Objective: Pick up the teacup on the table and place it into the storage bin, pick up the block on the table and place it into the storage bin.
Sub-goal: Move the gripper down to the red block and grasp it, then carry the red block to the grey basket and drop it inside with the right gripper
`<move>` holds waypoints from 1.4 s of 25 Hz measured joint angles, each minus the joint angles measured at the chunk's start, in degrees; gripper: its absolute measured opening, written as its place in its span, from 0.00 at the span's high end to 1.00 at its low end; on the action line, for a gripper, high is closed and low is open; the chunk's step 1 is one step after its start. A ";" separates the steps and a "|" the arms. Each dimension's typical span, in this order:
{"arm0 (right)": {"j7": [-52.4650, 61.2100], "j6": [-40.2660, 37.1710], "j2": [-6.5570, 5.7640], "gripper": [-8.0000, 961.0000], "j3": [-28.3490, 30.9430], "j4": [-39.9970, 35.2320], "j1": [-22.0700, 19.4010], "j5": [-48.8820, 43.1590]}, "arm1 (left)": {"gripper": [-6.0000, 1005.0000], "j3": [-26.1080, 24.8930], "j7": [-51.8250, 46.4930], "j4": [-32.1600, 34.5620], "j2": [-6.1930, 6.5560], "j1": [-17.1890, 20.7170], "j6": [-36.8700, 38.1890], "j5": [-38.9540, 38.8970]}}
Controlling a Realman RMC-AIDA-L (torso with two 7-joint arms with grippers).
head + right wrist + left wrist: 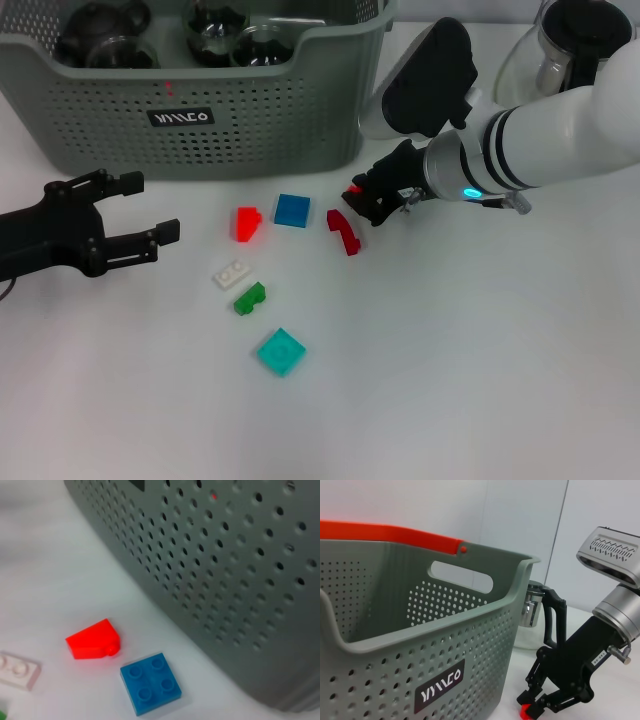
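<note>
R gripper (362,198) pinched a small red block (524,711) just right of storage bin (250,120); L gripper (150,208) sat at left, jaws spread.

This looked like a robotics lab or test bench rather than a home. A bare white tabletop (480,380) met plain white wall panels (530,525), with a few household items around. Small toy bricks (280,351) lay scattered beside the right tool (366,205), a perforated grey-green storage bin (250,120) stood just behind it, and a glass pitcher (560,50) stood further back.
</note>
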 joint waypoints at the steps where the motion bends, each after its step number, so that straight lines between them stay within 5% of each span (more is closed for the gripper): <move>1: 0.04 0.00 0.00 0.74 -0.03 -0.04 -0.01 0.00 | 0.16 0.00 0.00 0.00 0.00 0.00 0.00 0.00; 12: -0.28 -2.02 -0.75 0.82 -0.08 -8.19 -5.09 -0.17 | 0.16 -0.14 0.00 0.37 0.00 0.34 0.39 0.00; 19: 0.51 -22.20 -1.20 0.82 8.57 -27.02 -13.60 -3.75 | 0.16 -0.34 -0.14 0.42 0.00 0.80 0.54 0.00; 24: 0.88 -33.56 -1.03 0.82 12.77 -35.70 -14.42 -3.20 | 0.16 -0.36 -0.32 0.46 0.00 0.74 0.71 0.00; 29: 2.37 -39.73 -0.95 0.82 18.26 -41.57 -8.50 2.04 | 0.15 -0.35 -0.34 0.45 0.24 0.44 0.93 0.00; 33: 5.33 -34.41 -1.12 0.82 26.14 -36.02 4.25 -1.38 | 0.15 -0.35 -0.37 0.43 0.38 0.32 1.12 0.00; 35: 6.22 -32.23 -1.20 0.82 28.08 -32.93 7.16 -3.38 | 0.15 -0.36 -0.41 0.43 0.43 0.31 1.21 0.00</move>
